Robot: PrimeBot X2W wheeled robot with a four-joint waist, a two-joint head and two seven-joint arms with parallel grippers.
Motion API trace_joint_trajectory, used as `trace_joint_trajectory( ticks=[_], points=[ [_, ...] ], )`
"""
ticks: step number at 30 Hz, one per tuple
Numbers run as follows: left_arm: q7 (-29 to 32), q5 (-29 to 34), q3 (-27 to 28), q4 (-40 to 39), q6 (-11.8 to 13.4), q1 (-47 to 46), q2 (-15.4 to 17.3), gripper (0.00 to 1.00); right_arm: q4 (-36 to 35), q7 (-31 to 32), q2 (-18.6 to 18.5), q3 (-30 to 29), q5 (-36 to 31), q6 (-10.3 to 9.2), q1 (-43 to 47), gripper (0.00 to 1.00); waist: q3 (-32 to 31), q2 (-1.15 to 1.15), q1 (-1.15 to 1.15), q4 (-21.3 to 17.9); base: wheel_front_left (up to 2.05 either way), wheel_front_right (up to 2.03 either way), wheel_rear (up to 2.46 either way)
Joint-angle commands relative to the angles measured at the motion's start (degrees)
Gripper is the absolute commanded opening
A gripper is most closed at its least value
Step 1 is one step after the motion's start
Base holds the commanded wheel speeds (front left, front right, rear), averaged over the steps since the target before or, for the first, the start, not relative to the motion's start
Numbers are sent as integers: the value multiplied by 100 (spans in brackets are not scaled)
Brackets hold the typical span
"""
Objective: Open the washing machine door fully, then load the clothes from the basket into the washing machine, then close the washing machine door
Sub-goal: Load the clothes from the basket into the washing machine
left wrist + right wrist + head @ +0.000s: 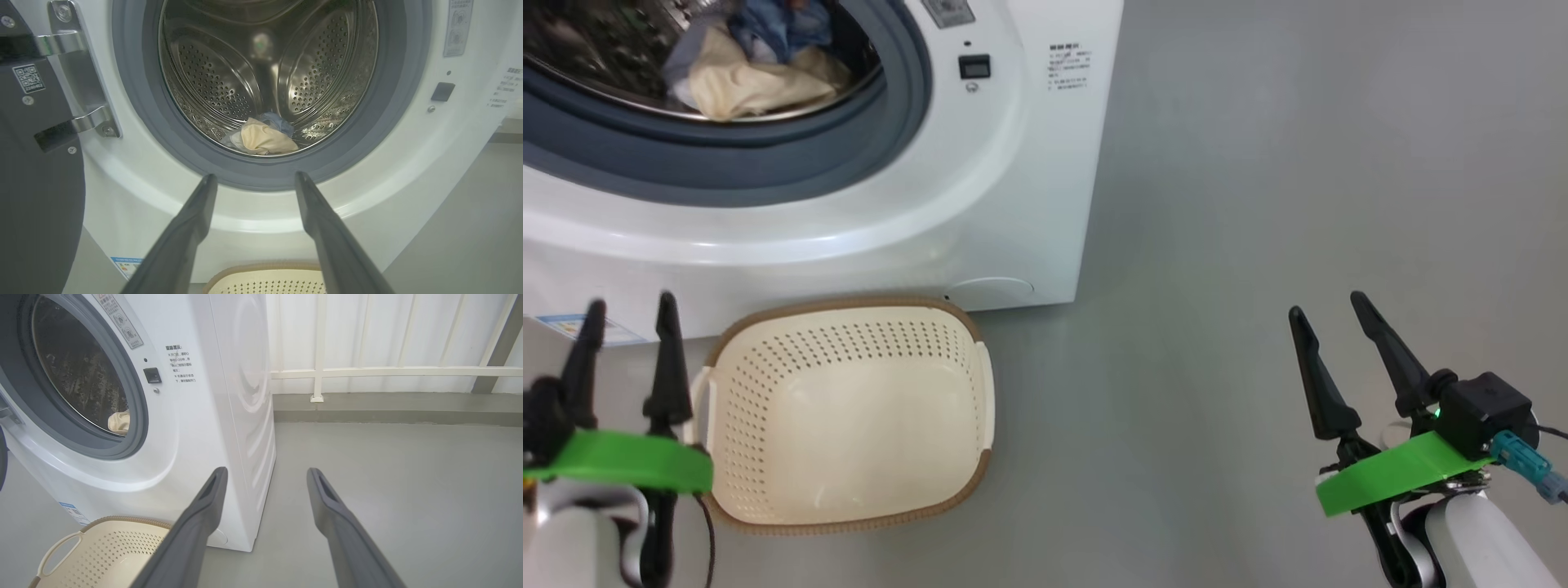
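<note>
Holding the left gripper [631,300] spread wide with nothing between its fingers, near the left handle of the basket [768,392]. Holding the right gripper [1325,303] equally released and empty, well apart to the right over bare floor [1258,204]. Looking along the left fingers straight into the drum [212,81] of the washing machine [1013,204]. Finding the basket empty, set on the grey floor with its far rim close to the machine's lower front edge, contact not tellable. Finding the clothes [743,82] inside, heaped at the drum's bottom front edge behind the grey gasket [727,155]: cream fabric on top, blue behind. Seeing the washing machine door [36,212] swung open at the left, a dark slab hanging from a metal hinge [81,81]. Meeting a smooth matt grey floor, then a low grey kerb [388,408] and a white panelled wall [388,335] with a rail [388,371] beyond the machine's right side. Losing the door's outer rim and glass past the frame edge; losing the upper drum likewise in the head view. Failing to make out any print on the fabric, or the small text on the blue label [73,510].
</note>
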Motion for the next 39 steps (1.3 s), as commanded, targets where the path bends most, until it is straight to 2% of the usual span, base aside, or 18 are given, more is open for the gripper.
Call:
trace_joint_trajectory(
  ticks=[1,10,20,39],
  points=[
    [-33,54,218,-176,3,107,167,100,-101,-46,-93,76,56,25,81,100,-182,0,1,103,0,0,0],
    [-33,111,381,-503,2,1053,-46,100,-51,-46,-189,57,128,25,417,100,-703,0,1,196,0,0,0],
    [-33,100,480,-832,2,1748,-187,100,-80,-46,-227,-24,162,25,720,100,-988,0,1,283,0,0,0],
    [-33,61,513,-1002,2,2040,-226,100,-137,-46,-255,-58,167,25,889,100,-1092,0,1,312,0,0,0]
  ],
)
